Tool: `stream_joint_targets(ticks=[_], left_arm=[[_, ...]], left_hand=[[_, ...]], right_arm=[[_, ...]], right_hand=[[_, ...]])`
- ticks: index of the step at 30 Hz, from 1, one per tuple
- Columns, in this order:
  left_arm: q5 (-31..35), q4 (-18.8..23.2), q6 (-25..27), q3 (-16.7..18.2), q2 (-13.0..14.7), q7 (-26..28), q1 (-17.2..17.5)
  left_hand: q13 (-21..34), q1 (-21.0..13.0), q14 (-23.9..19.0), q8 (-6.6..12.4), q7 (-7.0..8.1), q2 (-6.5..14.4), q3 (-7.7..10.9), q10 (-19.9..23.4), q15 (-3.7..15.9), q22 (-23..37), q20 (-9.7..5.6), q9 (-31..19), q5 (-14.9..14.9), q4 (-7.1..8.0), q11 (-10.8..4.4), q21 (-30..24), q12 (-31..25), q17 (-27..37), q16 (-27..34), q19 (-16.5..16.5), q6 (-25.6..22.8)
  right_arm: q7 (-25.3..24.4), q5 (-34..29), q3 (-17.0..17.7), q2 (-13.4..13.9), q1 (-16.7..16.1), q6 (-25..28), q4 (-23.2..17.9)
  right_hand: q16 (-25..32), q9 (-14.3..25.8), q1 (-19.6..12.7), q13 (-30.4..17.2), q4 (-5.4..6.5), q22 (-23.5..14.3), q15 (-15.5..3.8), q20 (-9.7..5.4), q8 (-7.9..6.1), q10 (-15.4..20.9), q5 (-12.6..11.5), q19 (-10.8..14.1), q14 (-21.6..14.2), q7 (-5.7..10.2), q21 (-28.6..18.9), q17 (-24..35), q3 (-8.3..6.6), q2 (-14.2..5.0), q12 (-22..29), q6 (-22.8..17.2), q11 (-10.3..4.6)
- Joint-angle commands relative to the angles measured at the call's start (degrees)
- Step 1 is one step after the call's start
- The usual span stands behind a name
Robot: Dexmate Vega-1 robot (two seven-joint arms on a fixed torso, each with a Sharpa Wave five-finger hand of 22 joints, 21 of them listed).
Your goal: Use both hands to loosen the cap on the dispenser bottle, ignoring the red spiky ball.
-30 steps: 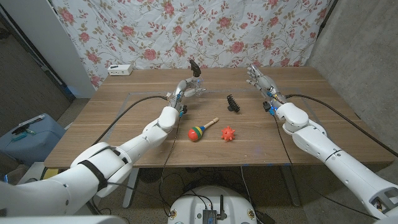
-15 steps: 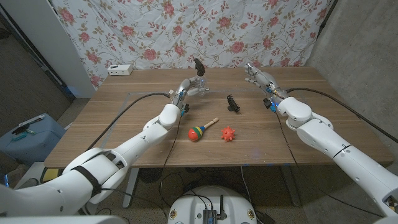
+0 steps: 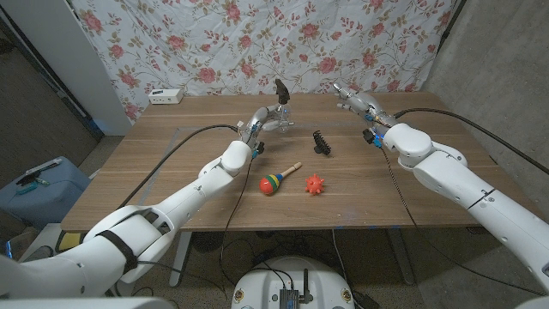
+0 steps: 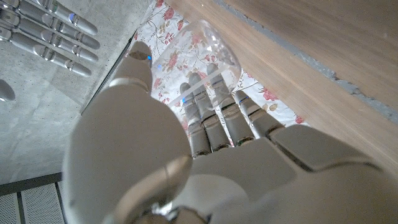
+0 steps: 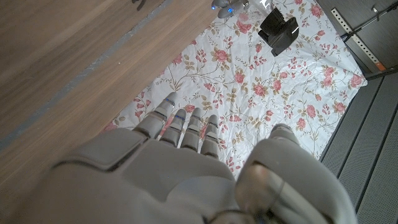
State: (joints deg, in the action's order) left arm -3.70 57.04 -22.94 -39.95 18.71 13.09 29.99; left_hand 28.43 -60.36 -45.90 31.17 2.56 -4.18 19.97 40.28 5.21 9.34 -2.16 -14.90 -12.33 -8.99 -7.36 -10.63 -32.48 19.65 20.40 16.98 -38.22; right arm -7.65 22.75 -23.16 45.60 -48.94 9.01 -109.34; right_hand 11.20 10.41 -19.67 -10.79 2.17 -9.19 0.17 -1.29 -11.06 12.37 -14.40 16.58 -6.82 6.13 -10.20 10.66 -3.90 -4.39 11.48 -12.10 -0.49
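My left hand [image 3: 268, 118] grips a clear dispenser bottle [image 4: 205, 53] over the far middle of the table, fingers wrapped around its body. The bottle's black pump cap [image 3: 281, 87] sticks up above that hand and is also seen in the right wrist view [image 5: 278, 28]. My right hand [image 3: 352, 99] hovers to the right of the cap with a gap between them; its fingers [image 4: 46, 31] are stretched out and hold nothing. The red spiky ball [image 3: 315, 184] lies on the table nearer to me, apart from both hands.
A striped wooden rattle [image 3: 276, 180] lies just left of the ball. A black ridged piece [image 3: 322, 142] lies between the ball and the hands. A white power strip [image 3: 165, 96] sits at the table's [image 3: 171, 184] far left edge. A flowered cloth hangs behind.
My left hand has carried the bottle to the right and a little higher. My right hand has moved left, closing some of the gap to the cap.
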Motion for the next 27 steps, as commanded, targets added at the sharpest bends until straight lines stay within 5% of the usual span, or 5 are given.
stream_joint_targets(ticks=[1,13,19,27], left_arm=[[0.53,1.5,1.08,-0.72,0.03,-2.12,-0.12],[1.11,1.17,0.79,-1.53,-0.6,-3.15,-0.43],[2.21,0.89,0.68,-2.26,-0.73,-3.43,-0.99],[2.26,-0.64,-0.12,-2.73,-1.58,-3.87,-1.5]], left_hand=[[0.34,-4.7,-0.73,0.47,0.42,7.5,0.86,1.13,5.21,0.08,-4.66,0.02,-0.37,0.67,-0.74,0.05,-0.36,0.17,-0.29,0.26,-4.99],[0.66,-4.29,-0.42,0.69,0.38,7.6,0.89,0.63,5.08,0.07,-4.61,0.12,-0.43,0.79,-0.42,0.12,-0.28,0.13,-0.87,0.12,-4.62],[0.8,-4.1,-0.61,0.82,0.37,7.6,0.95,0.71,4.96,0.07,-4.55,0.17,-0.46,0.81,-0.36,0.14,-0.36,0.0,-1.12,0.04,-4.51],[1.02,-3.86,-0.86,1.12,0.19,7.93,1.1,0.93,4.87,0.07,-4.58,0.26,-0.54,0.9,-0.5,0.15,-0.51,0.0,-1.38,0.0,-4.53]], right_arm=[[-0.37,-3.17,-1.39,3.06,2.39,10.17,-6.56],[1.0,-5.36,-3.19,4.36,5.38,15.84,-9.49],[2.72,-6.92,-4.71,5.12,7.83,19.05,-10.81],[4.75,-9.48,-6.97,5.65,10.79,22.37,-12.43]], right_hand=[[0.17,0.12,-1.15,-0.34,-0.89,-0.3,0.76,0.77,-0.22,0.05,0.21,0.05,-0.09,-0.78,-0.28,0.03,-0.22,0.08,0.04,-0.4,0.71],[0.13,0.15,-2.14,-0.42,-1.98,-0.31,1.3,1.32,-0.13,-0.6,0.76,-0.29,-0.08,-1.43,-0.24,0.05,-0.18,0.98,-0.2,-0.3,1.1],[0.41,0.19,-2.21,-0.5,-2.63,-0.33,1.92,1.83,-0.16,-0.39,1.4,0.75,-1.0,-2.65,-0.61,0.15,0.31,2.18,-0.05,-0.53,4.32],[0.5,0.37,-4.49,-0.6,-4.65,-0.38,6.51,6.75,-0.61,-0.67,2.76,0.84,-1.9,-5.26,-0.52,0.19,-0.64,2.0,-0.04,-2.03,5.91]])
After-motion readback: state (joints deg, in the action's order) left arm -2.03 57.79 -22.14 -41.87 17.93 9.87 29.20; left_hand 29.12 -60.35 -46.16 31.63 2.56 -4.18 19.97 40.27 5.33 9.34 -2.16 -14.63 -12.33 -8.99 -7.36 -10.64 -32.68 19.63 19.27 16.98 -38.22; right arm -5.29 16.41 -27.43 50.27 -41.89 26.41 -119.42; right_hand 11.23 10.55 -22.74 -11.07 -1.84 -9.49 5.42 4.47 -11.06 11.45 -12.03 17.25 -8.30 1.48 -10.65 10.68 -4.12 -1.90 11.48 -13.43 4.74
